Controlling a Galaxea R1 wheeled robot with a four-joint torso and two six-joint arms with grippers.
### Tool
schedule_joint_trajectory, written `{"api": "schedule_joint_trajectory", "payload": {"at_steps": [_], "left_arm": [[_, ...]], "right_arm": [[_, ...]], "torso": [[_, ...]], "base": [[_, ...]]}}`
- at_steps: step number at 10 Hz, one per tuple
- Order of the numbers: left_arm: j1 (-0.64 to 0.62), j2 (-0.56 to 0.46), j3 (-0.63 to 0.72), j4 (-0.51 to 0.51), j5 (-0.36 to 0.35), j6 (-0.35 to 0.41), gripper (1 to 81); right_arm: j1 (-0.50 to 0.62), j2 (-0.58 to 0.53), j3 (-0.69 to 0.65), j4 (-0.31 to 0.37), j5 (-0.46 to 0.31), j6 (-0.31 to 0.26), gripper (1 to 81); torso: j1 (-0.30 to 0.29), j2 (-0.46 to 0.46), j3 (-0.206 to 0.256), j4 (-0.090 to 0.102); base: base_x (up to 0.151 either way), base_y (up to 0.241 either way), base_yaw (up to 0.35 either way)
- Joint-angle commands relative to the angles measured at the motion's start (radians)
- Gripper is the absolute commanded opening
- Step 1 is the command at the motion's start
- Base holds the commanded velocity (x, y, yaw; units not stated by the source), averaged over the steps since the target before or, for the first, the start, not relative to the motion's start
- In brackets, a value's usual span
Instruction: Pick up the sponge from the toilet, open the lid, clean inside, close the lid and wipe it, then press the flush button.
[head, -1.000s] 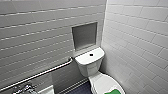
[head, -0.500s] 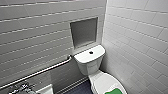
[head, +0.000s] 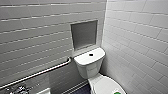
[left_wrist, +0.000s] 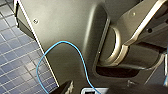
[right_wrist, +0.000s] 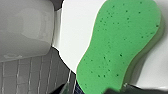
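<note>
Grey-white tiled walls (head: 32, 37) close in on a narrow bathroom corner, where the toilet (head: 93, 75) stands tight against the side wall below a recessed niche (head: 83, 33). A steel grab bar (head: 42, 72) slants along the back wall beside the boxy tank (head: 88, 60), set where a seated user could reach it.

The lid (head: 105, 86) lies flat and closed over the bowl. The sponge (right_wrist: 117, 47), bright green and speckled with pores, is held broad face up on that white surface, towards the front of the lid and away from the tank. In the head view it shows as a green sliver at the frame's lower edge.

The right wrist camera looks almost straight down on the sponge from close range, which suggests the right arm is wiping the closed lid with it, a late step of the task. Whether the right gripper's jaws are spread or pressed together cannot be told, but the sponge's near end lies between them.

The left wrist camera faces the robot's own dark body, a thin blue cable (left_wrist: 50, 50) and blue floor tiles (left_wrist: 15, 57), so that arm appears parked at the side. The left gripper's jaws cannot be judged either.

The dark flush button (head: 91, 54) sits in the tank cover.
</note>
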Motion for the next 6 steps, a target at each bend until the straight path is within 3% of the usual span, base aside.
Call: {"api": "schedule_joint_trajectory", "payload": {"at_steps": [1, 4, 5, 6], "left_arm": [[0.016, -0.009, 0.006, -0.011, 0.077, 0.005, 81.1], [0.023, -0.006, 0.006, -0.008, 0.077, 0.005, 81.1], [0.024, -0.004, 0.006, -0.008, 0.077, 0.005, 81.1], [0.023, -0.001, 0.006, -0.01, 0.077, 0.005, 81.1]], "right_arm": [[0.125, -0.026, 0.011, 0.004, -0.041, 0.017, 81.1], [0.145, -0.032, 0.011, 0.015, -0.044, 0.036, 81.1], [0.152, -0.038, 0.017, 0.016, -0.05, 0.05, 81.1], [0.166, -0.052, 0.026, 0.021, -0.058, 0.071, 81.1]], "torso": [[0.063, -0.098, -0.09, 0.0], [0.122, -0.193, -0.141, 0.0], [0.146, -0.23, -0.13, 0.0], [0.103, -0.164, -0.114, 0.0]], "base": [[0.0, 0.0, 0.0], [0.0, 0.0, 0.0], [0.0, 0.0, 0.0], [0.0, 0.0, 0.0]]}}
